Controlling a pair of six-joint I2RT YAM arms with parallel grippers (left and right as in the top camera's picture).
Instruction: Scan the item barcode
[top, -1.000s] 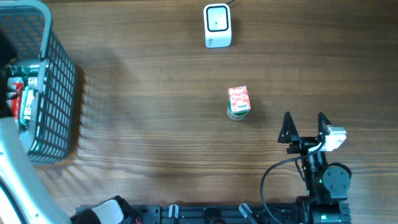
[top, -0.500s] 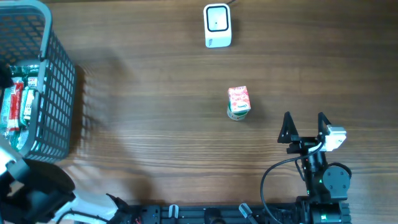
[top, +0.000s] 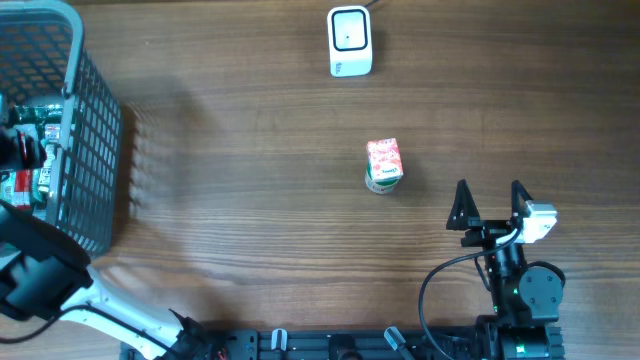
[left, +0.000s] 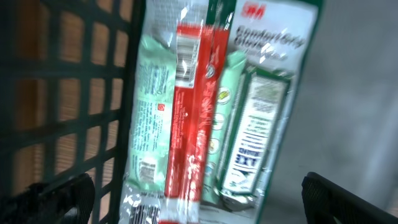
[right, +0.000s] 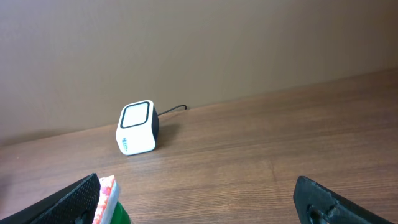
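A small red, white and green carton (top: 384, 165) stands in the middle of the table; its top edge shows by the left finger in the right wrist view (right: 107, 198). The white barcode scanner (top: 350, 42) sits at the far edge, also in the right wrist view (right: 137, 128). My right gripper (top: 490, 195) is open, near and right of the carton, with nothing between its fingers (right: 202, 205). My left gripper (left: 199, 208) is open over the basket, just above a red-and-white packet (left: 193, 124) and a green 3M packet (left: 261, 93); it grips nothing.
The grey-blue wire basket (top: 95, 150) stands at the table's left edge with several packets inside. Its dark grid wall (left: 74, 93) fills the left of the left wrist view. My left arm (top: 40, 275) reaches in from the lower left corner.
My left arm has swung across the lower left corner and now hangs over the basket's contents. The right arm, carton and scanner have not moved.
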